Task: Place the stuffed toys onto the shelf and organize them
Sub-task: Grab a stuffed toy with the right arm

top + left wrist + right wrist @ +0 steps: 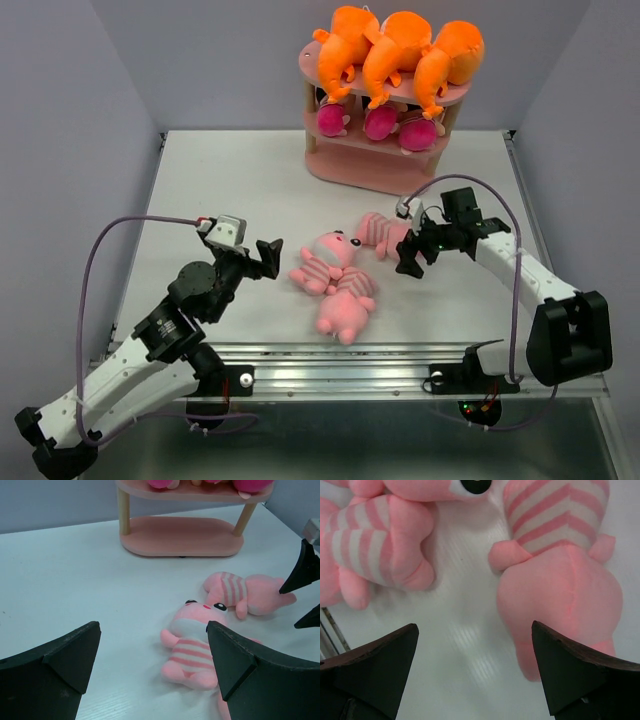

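Three pale pink striped pigs lie on the table: one [325, 262] in the middle, one [345, 312] just in front of it, one [380, 235] toward the right. My left gripper [268, 255] stands open just left of the middle pig [192, 650], nothing between its fingers. My right gripper [410, 258] hangs open right of the right-hand pig [560, 570], whose head faces it. The pink shelf [375, 170] stands at the back. Orange monsters [395, 50] fill its top tier and magenta dolls [380, 122] its middle tier. Its bottom tier [182, 536] is bare.
The white table [230, 190] ends in a metal rail [340, 355] at the near edge. Grey walls close in on the left, right and back. The right gripper's black fingers [302, 575] show at the right of the left wrist view.
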Controlling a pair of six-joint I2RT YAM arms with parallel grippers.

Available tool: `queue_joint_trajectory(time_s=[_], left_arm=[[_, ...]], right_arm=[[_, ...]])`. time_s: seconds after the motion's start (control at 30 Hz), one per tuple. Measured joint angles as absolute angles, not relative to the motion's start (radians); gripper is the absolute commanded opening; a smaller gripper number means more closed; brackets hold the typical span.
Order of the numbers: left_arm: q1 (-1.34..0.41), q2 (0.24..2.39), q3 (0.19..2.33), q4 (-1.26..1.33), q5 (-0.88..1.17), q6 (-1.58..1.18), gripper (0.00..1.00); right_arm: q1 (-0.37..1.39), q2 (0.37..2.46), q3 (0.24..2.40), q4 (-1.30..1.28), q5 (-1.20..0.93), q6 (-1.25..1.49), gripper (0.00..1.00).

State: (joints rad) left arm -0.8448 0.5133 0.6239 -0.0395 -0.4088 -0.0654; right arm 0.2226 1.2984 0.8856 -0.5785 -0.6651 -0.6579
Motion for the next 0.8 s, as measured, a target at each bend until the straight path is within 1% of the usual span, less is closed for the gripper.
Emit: queue_joint_trajectory(time_s=[0.2, 0.4, 0.43, 0.53, 0.57, 0.67, 0.7, 0.73, 0.77, 0.8], left_arm=[[-0.833, 0.433, 0.609, -0.035, -0.411, -0.066, 0.99], [-0.801, 0.498, 0.609, -0.031, -0.368, -0.060, 0.99], [-0.788, 0.518, 0.609, -0.031, -0.352, -0.059, 0.99], [-0.759, 0.558, 0.609, -0.033, -0.319, -0.057, 0.99], [-0.748, 0.570, 0.609, -0.035, -0.307, -0.056, 0.99], [-0.724, 0.597, 0.609, -0.036, -0.284, -0.056, 0.99], [-0.719, 0.603, 0.609, -0.037, -0.279, -0.056, 0.99], [-0.715, 0.605, 0.609, -0.037, -0.274, -0.056, 0.99], [-0.711, 0.605, 0.609, -0.037, -0.268, -0.055, 0.99], [-0.710, 0.605, 0.609, -0.037, -0.265, -0.055, 0.99]], right_arm=[[0.231, 1.357, 0.928, -0.498, -0.521, -0.602, 1.00], [0.231, 1.400, 0.941, -0.435, -0.433, -0.628, 1.00], [0.231, 1.415, 0.934, -0.415, -0.424, -0.633, 0.99], [0.231, 1.451, 0.901, -0.370, -0.405, -0.640, 0.92], [0.231, 1.470, 0.882, -0.355, -0.392, -0.644, 0.85], [0.231, 1.501, 0.867, -0.326, -0.368, -0.649, 0.70], [0.231, 1.512, 0.867, -0.316, -0.361, -0.650, 0.58], [0.231, 1.516, 0.867, -0.308, -0.356, -0.647, 0.52], [0.231, 1.521, 0.867, -0.299, -0.353, -0.643, 0.40], [0.231, 1.525, 0.867, -0.293, -0.351, -0.640, 0.34]])
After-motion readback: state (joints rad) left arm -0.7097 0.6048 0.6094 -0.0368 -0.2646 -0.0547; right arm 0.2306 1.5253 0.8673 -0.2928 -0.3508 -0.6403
